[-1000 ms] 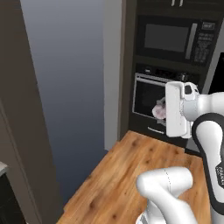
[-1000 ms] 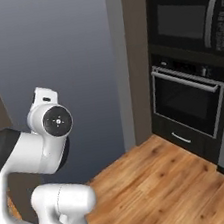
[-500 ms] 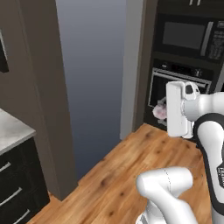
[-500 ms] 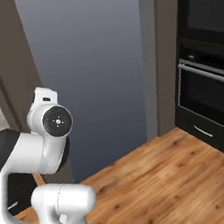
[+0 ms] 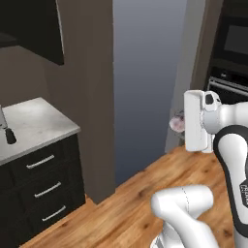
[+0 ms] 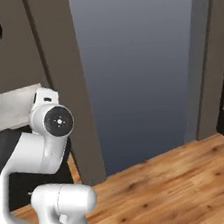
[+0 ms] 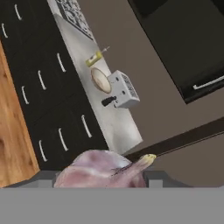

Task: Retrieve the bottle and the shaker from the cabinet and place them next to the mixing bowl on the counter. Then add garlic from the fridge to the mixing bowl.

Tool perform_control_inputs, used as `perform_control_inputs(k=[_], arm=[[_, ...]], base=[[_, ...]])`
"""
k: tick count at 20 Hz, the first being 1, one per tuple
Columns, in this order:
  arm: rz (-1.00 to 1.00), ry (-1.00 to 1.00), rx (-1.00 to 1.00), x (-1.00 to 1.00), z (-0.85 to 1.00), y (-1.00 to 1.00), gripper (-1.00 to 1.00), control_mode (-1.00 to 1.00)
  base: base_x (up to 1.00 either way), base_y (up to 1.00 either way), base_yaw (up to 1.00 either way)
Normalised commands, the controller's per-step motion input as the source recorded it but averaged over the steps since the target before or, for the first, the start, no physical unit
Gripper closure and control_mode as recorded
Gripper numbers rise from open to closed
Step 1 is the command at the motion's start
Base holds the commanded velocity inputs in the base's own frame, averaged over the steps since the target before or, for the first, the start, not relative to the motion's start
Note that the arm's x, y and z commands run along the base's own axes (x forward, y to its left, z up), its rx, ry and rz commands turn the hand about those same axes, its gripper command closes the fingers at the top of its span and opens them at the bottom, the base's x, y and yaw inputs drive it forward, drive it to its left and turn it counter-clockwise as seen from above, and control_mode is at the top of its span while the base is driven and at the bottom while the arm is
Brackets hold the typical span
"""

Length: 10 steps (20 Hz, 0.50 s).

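Note:
My gripper (image 7: 101,180) is shut on the garlic (image 7: 97,167), a pale pink bulb with a yellowish tip that sits between the two fingers. In the left base view the garlic (image 5: 177,122) pokes out to the left of the white hand, held high above the wood floor. Far ahead in the hand view, the mixing bowl (image 7: 100,81) is a round beige dish on the grey counter (image 7: 116,127). A small yellow bottle (image 7: 93,58) lies just beyond the bowl. I cannot tell which thing there is the shaker.
A white box (image 7: 125,89) with a small dark piece (image 7: 108,101) at its side stands next to the bowl. Black drawers (image 5: 43,189) run under the counter (image 5: 34,123). A brown pillar (image 5: 94,97) and a grey wall lie ahead, an oven (image 5: 231,72) at right.
The whole picture has swung: the base has turned, so the ovens slid off to the right and the counter with drawers came in at left. The garlic stays in the gripper.

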Motion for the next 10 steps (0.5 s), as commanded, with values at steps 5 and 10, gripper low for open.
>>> perform_control_inputs(k=[5,10], arm=[[0.00,0.00,0.00,0.00,0.00,0.00,1.00,1.00],[0.00,0.00,0.00,0.00,0.00,0.00,1.00,1.00]], base=[[-0.52,0.55,0.40],[-0.08,0.79,0.33]])
